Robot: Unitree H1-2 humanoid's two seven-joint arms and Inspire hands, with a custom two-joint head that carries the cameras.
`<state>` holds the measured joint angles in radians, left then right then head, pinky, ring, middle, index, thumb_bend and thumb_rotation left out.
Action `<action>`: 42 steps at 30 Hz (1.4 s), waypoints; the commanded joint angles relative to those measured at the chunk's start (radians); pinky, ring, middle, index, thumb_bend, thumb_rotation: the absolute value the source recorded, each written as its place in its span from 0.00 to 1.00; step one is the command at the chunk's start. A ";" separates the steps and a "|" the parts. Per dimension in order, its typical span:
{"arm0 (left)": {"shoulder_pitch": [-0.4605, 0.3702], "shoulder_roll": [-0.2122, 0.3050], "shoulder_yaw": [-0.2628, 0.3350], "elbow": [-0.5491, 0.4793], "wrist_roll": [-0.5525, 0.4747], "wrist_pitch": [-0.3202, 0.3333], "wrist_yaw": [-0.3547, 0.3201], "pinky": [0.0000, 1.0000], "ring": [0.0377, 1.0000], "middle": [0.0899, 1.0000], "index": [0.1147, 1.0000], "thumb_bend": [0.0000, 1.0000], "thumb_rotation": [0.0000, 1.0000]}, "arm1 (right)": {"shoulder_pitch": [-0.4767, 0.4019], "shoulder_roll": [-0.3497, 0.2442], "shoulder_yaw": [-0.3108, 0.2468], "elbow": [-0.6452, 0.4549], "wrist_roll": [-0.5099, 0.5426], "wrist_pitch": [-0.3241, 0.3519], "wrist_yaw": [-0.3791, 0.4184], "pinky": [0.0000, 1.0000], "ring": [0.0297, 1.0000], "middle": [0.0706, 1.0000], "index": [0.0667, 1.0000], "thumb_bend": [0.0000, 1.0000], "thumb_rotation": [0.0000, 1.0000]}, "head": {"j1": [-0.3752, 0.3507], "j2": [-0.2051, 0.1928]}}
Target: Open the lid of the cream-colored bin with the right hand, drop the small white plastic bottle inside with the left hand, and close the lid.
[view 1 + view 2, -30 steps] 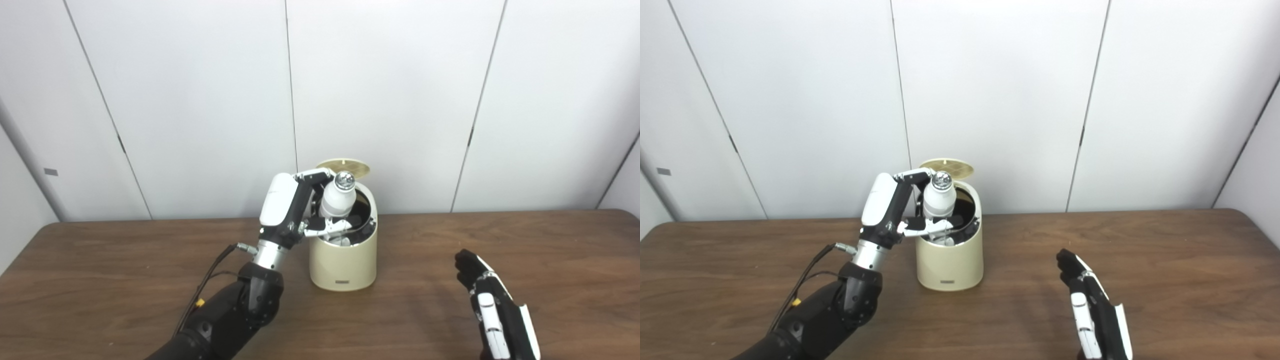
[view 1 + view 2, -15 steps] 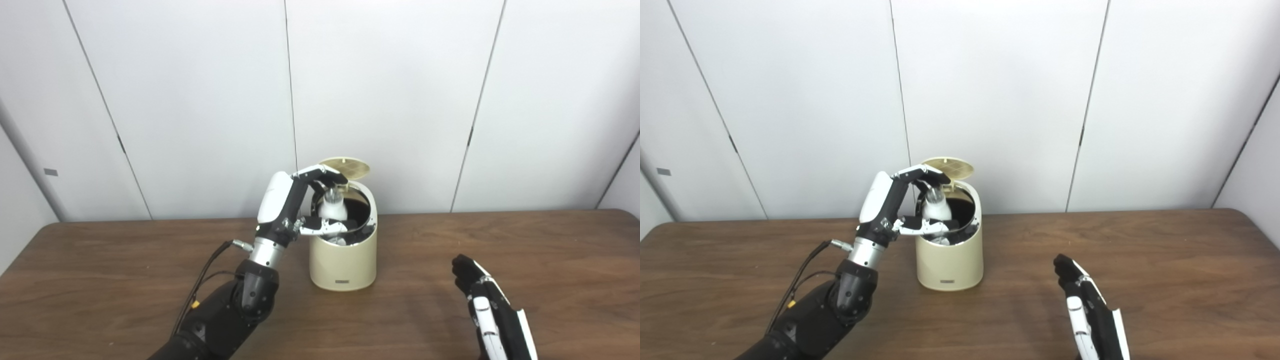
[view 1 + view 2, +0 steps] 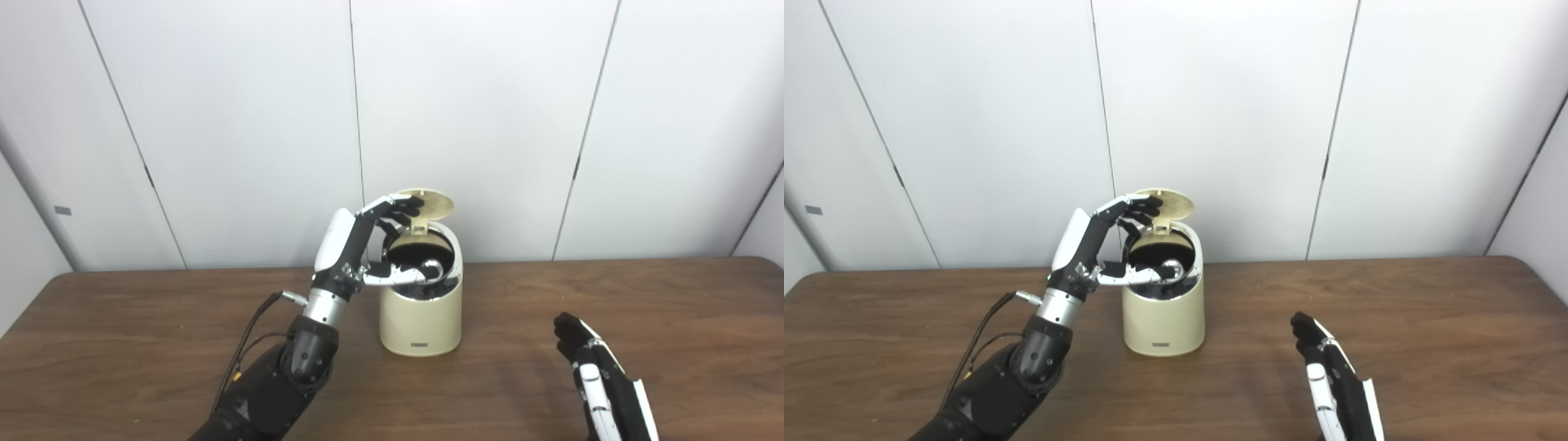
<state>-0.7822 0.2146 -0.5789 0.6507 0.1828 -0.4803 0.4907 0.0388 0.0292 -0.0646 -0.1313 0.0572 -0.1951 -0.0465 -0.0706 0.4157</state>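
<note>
Standing on the brown bench (image 3: 122, 343), near the back wall: cream bin (image 3: 420, 318), lid (image 3: 429, 204) tipped up and back on its hinge, mouth open and dark inside. Hovering at the bin's left rim: left hand (image 3: 367, 251), fingers (image 3: 398, 208) spread apart and arched above the opening, tips close to the raised lid, thumb reaching low across the mouth. Holding nothing. Lying down inside the bin, below the rim: bottle (image 3: 432, 267), only its shiny rounded cap end showing, just past the thumb tip and under the arched fingers; contact with the thumb not discernible. Rest of the bottle hidden in the dark interior. Held in the air over the near right edge of the bench, well apart from the bin: right hand (image 3: 1332, 373), black and white, fingers extended forward and close together, gripping nothing. Trailing from the left forearm: black cable (image 3: 251, 331).
</note>
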 commanded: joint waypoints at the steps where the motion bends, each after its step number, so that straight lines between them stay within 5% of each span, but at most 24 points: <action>1: -0.030 -0.001 0.014 -0.024 0.000 0.010 -0.014 0.64 0.74 0.72 0.70 1.00 0.20 | -0.014 0.001 0.003 -0.029 0.000 -0.009 0.001 0.92 0.88 0.84 0.79 0.17 0.75 | -0.001 0.000; 4: -0.021 0.002 0.012 -0.035 0.043 0.010 0.050 0.60 0.69 0.68 0.65 1.00 0.17 | -0.016 0.000 0.002 -0.023 -0.002 -0.014 0.001 0.93 0.89 0.84 0.80 0.16 0.75 | -0.003 -0.001; 7: -0.003 0.003 0.005 -0.061 0.087 0.010 0.142 0.39 0.49 0.49 0.44 0.60 0.02 | -0.021 -0.002 -0.001 -0.014 0.003 -0.028 0.002 0.90 0.88 0.83 0.79 0.16 0.75 | 0.003 0.000; 10: 0.037 0.003 0.017 -0.116 0.079 0.010 0.177 0.33 0.38 0.43 0.43 0.53 0.00 | -0.029 -0.005 -0.004 -0.006 0.002 -0.032 0.002 0.88 0.87 0.83 0.79 0.15 0.75 | 0.012 -0.002; 14: 0.133 -0.009 0.091 -0.241 -0.013 0.011 0.104 0.39 0.43 0.43 0.42 0.52 0.00 | -0.046 -0.012 -0.005 0.017 0.012 -0.041 0.009 0.90 0.88 0.83 0.79 0.14 0.75 | 0.021 -0.008; 20: 0.284 -0.031 0.243 -0.443 -0.116 0.010 -0.027 0.34 0.39 0.42 0.43 0.52 0.00 | -0.075 -0.028 -0.003 0.034 -0.002 -0.057 0.011 0.89 0.88 0.83 0.79 0.09 0.73 | 0.032 -0.019; 24: 0.349 -0.052 0.345 -0.522 -0.109 0.011 -0.065 0.43 0.44 0.44 0.41 0.52 0.00 | -0.097 -0.044 -0.007 0.057 -0.008 -0.081 0.014 0.89 0.88 0.84 0.80 0.10 0.73 | 0.036 -0.024; 36: 0.469 -0.092 0.522 -0.581 -0.028 0.013 -0.091 0.44 0.48 0.44 0.41 0.51 0.00 | -0.195 -0.115 -0.027 0.128 0.031 -0.154 0.036 0.89 0.88 0.84 0.81 0.13 0.75 | 0.044 -0.033; 42: 0.503 -0.105 0.555 -0.585 -0.049 0.012 -0.132 0.45 0.50 0.47 0.42 0.50 0.03 | -0.256 -0.174 -0.013 0.074 -0.012 -0.094 0.059 0.92 0.89 0.85 0.83 0.20 0.81 | 0.045 -0.032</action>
<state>-0.2602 0.1140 -0.0300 0.0972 0.1374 -0.4497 0.3703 -0.1665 -0.1262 -0.0813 -0.0083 0.0640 -0.2760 -0.0043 -0.0245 0.3850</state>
